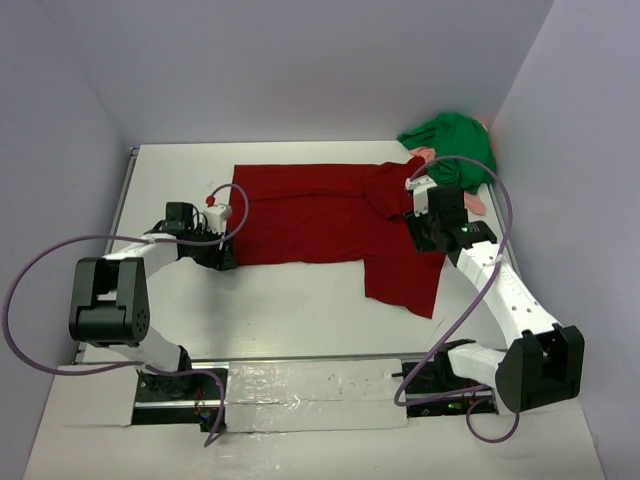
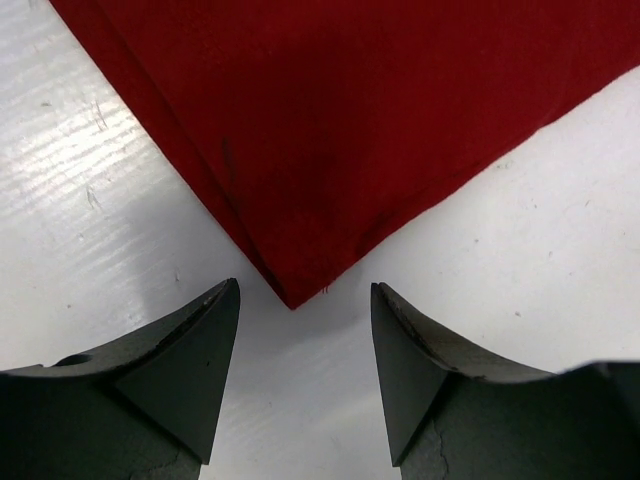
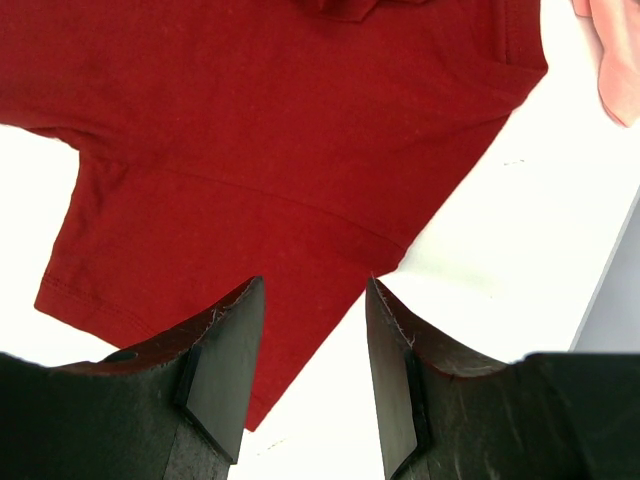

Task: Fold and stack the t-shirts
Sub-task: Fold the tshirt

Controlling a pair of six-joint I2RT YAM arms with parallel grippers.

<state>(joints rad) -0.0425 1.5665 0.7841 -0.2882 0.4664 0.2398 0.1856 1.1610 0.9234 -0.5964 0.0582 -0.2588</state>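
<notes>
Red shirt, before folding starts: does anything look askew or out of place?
Yes. The red shirt is spread but uneven: one sleeve juts toward the near edge, and cloth bunches at its far right end. The green shirt sits crumpled in the far right corner, with a pink cloth beside it.

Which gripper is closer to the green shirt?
Right. The right gripper hovers just short of the green shirt; the left gripper is far off, at the red shirt's other end.
</notes>
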